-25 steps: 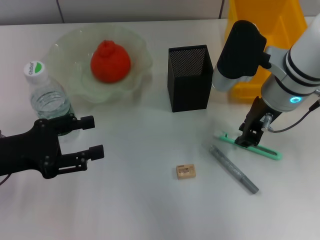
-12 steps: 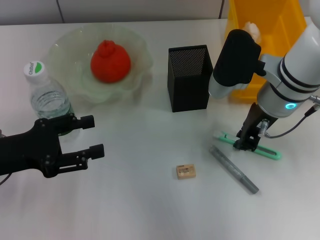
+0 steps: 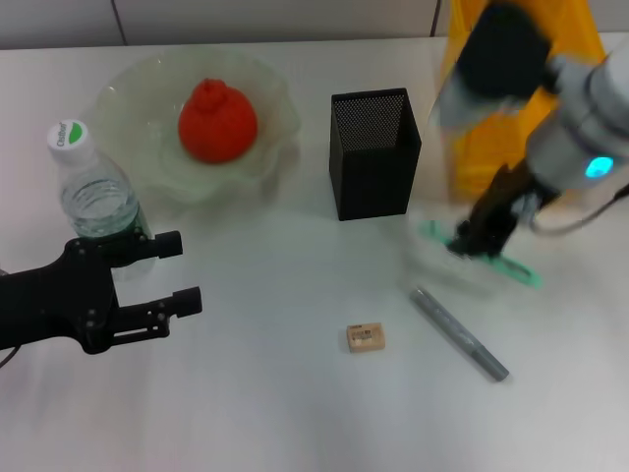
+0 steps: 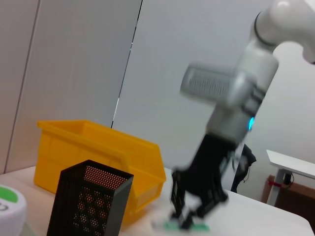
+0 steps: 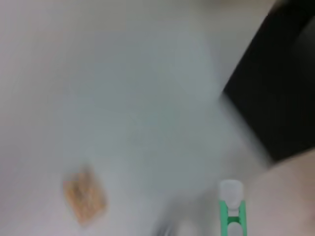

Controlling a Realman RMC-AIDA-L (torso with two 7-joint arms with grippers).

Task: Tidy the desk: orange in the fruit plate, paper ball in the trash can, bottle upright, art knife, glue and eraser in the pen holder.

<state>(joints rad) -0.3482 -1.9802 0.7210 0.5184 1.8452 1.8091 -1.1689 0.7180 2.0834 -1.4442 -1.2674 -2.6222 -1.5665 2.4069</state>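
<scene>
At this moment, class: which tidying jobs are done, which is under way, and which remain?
Done: orange in the plate; bottle upright. Under way: right pincer lifts the green knife. Left: eraser and grey glue lie outside the holder. Paper ball is out of sight. Left pincer idles, open.

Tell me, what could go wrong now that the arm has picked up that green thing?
The right gripper holds the green art knife near its middle, so it could swing or slip out on the way. The pen holder has a narrow mouth, so the knife might catch its rim or tip the holder. The grey glue stick and the eraser lie just below the carrying path and could get knocked.
</scene>
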